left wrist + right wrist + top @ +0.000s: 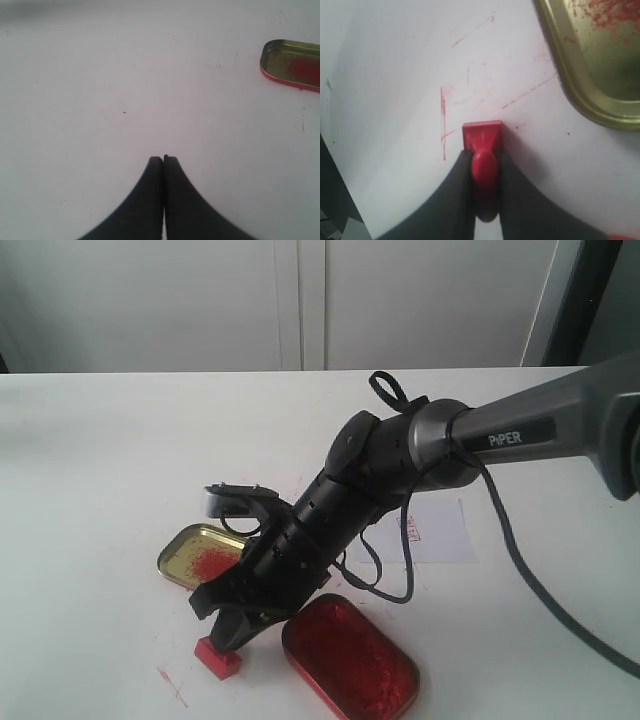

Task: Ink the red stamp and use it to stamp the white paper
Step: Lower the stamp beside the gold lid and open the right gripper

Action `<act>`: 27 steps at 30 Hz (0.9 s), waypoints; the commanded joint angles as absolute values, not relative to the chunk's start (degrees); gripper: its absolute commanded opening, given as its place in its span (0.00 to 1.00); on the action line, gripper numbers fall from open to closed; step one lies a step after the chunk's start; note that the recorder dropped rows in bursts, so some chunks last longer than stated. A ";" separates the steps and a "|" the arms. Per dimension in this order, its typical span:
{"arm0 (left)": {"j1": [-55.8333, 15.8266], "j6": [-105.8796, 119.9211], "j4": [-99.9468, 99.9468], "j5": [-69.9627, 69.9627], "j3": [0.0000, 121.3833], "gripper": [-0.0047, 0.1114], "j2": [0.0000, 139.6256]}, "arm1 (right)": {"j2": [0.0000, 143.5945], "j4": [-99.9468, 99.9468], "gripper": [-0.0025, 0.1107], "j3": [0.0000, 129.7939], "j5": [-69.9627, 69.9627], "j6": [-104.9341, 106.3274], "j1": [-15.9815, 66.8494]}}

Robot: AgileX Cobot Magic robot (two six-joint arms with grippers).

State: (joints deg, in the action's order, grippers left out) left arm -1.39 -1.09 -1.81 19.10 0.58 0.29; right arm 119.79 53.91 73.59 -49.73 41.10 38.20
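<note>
Now the right arm is reaching down across the white table, its gripper pinching the knob of the red stamp, whose base is sitting on the tabletop. The stamp is lying between the gold tin and the red paste tin. The white paper is lying beyond the arm. The left gripper is hanging with jaws pressed together, empty.

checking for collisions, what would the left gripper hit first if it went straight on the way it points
Likely just the white tabletop; the left gripper is shut and the gold tin sits off its line.
</note>
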 commanded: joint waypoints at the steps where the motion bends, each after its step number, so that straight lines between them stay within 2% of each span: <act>1: -1.26 -1.29 -2.10 19.28 0.00 0.04 0.00 | 119.56 54.44 0.14 73.48 -49.07 41.73 38.26; 15: -1.26 -1.29 -2.10 19.28 0.00 0.04 0.00 | 119.45 54.44 0.42 73.48 -48.04 41.59 38.26; 27: -1.26 -1.29 -2.10 19.28 0.00 0.04 0.00 | 116.67 50.18 0.43 73.59 -44.63 39.34 38.26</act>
